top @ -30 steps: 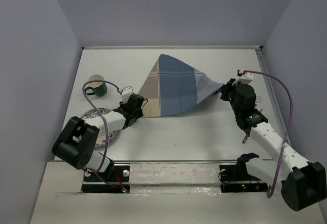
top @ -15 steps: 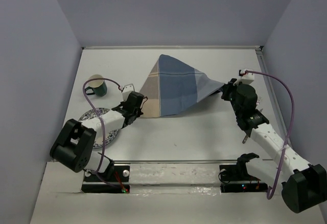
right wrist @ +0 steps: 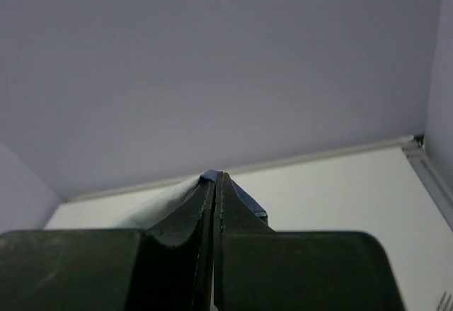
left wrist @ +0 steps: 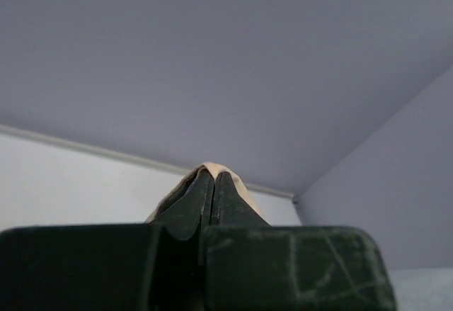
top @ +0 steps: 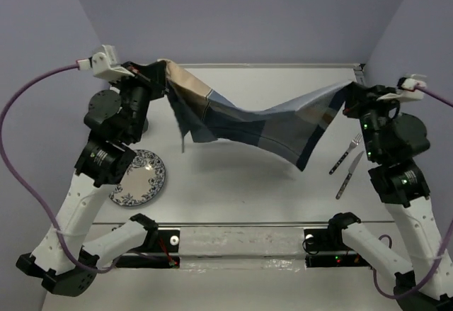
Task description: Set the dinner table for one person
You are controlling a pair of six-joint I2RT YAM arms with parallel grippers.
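White and flat, the rectangular dinner table (top: 241, 190) lies between plain lilac-grey walls (top: 248, 13). It bears a round blue-patterned ceramic plate (top: 145, 174) at left, and a slim metal fork (top: 345, 156) and knife (top: 350, 175) at right. Above it a soft blue-and-tan plaid cloth placemat (top: 262, 127) sags limp between the left gripper (top: 159, 70) and right gripper (top: 348, 93), each clamped on a corner.

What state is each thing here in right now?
placemat: in the air above the table, sagging between both grippers.
left gripper: shut on one end of the placemat.
right gripper: shut on the opposite end.
plate: flat on the table, empty.
fork: lying flat beside the knife.
knife: lying flat on the table.
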